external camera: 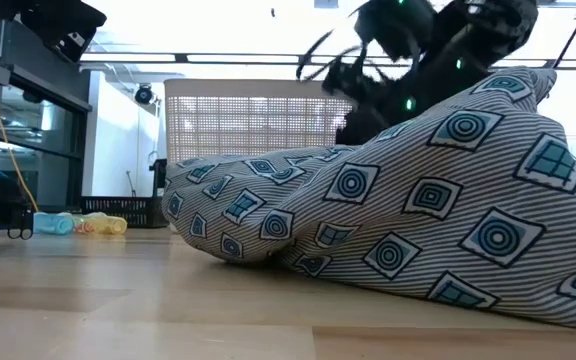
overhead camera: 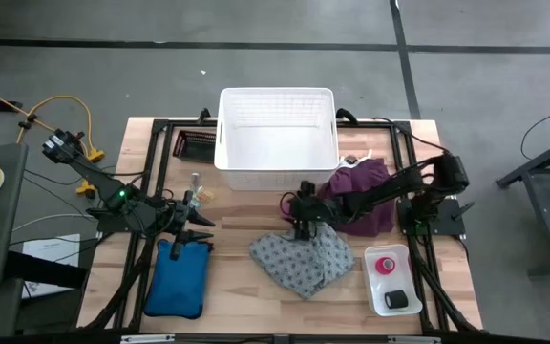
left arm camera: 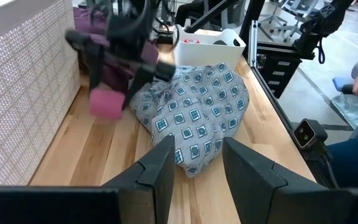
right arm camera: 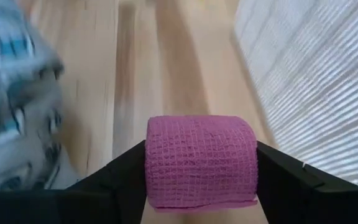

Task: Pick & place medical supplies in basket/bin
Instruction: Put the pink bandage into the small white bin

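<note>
The pink tape roll sits clamped crosswise in the right tool, its long axis running from one finger to the other, and the white basket stands just ahead and to one side of that tool, its mesh wall filling the edge of the right wrist view. Judging from this, the coming move turns on lifting the roll over the near rim and into the basket, and the right arm is plainly the nearer one for it.

On the tool's other side, close by, lies the grey patterned cloth, heaped on the desk. The purple cloth lies under the right arm, behind the tool. Farther back along that arm a small white tray holds another pink roll and a small black block.

The left tool waits well apart with its fingers narrowly open and empty, above a blue pouch. Only the basket's rim seems to stand in the way.
</note>
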Action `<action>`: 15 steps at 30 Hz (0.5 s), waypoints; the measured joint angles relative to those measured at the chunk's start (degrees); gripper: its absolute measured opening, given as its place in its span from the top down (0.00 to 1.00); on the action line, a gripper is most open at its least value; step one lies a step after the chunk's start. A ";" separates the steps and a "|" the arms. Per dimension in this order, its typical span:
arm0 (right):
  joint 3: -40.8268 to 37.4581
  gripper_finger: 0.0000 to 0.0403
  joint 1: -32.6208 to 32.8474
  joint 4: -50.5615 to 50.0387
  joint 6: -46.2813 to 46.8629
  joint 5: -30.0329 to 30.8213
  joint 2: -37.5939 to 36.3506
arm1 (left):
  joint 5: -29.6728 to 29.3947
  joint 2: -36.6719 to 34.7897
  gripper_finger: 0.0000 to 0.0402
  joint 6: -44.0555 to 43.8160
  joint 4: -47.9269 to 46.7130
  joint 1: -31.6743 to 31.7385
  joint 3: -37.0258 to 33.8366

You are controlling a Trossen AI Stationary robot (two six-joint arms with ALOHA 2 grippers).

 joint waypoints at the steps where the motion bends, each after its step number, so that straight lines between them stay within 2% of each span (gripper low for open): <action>1: 0.00 0.42 0.00 0.10 -0.59 0.48 -1.26 | 0.00 -0.01 0.68 0.00 0.00 -0.01 0.00; 7: 0.04 0.42 1.13 -1.72 -1.85 1.51 -9.73 | 0.00 0.00 0.68 0.00 0.07 -0.02 0.00; 15: 0.02 0.42 5.24 -4.16 -1.90 7.49 -12.25 | 0.00 0.00 0.68 0.00 0.56 -0.02 0.00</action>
